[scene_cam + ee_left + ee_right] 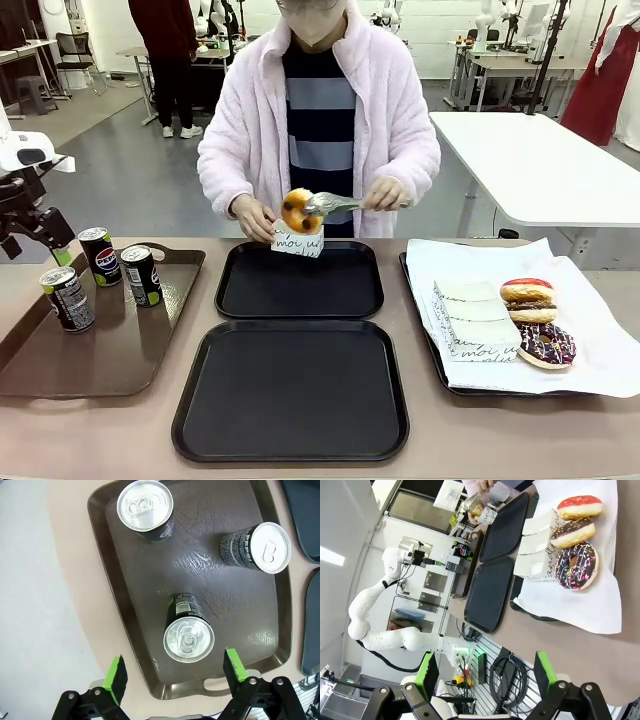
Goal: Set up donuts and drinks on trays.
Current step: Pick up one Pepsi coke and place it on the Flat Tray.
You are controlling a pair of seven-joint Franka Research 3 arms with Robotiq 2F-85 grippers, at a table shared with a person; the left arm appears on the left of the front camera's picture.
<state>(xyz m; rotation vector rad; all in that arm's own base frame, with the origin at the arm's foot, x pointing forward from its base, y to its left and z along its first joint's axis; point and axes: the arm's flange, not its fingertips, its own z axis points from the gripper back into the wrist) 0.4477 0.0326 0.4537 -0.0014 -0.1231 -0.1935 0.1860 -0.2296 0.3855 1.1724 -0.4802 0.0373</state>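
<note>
Hovering over a glossy brown plastic tray with handle cut-outs (110, 350), the left gripper (175, 674) spreads its green-padded fingers wide to either side of the nearest slim black soda can (68, 298), touching nothing. That can, a second can (99, 256) and a third can (141, 275) all stand upright, long axes vertical and silver tops up. They are apart from one another on the brown tray's far left part, and its near half lies bare.

At centre, 2 matching black rounded-square plastic trays lie flat, the far black tray (300, 285) just beyond the near black tray (290, 390), with both floors open. A person in a pale pink fleece jacket holds a small white paper box printed with black script (298, 242) with one hand (252, 215) at the far black tray's far rim. The other hand (385, 192) grips metal tongs (335, 204), which pinch a golden-yellow ring donut (298, 210) just above the box. The donut is on edge, with its hole facing the robot.

At right, a tray lined with white paper (600, 350) carries flat white boxes (470, 320) and 3 donuts. A pink-glazed donut (527, 291) touches a chocolate donut (532, 312), and a sprinkled chocolate donut (546, 345) lies flat, hole up. The right gripper (486, 675) hangs clear of the table, fingers spread with nothing between them.
</note>
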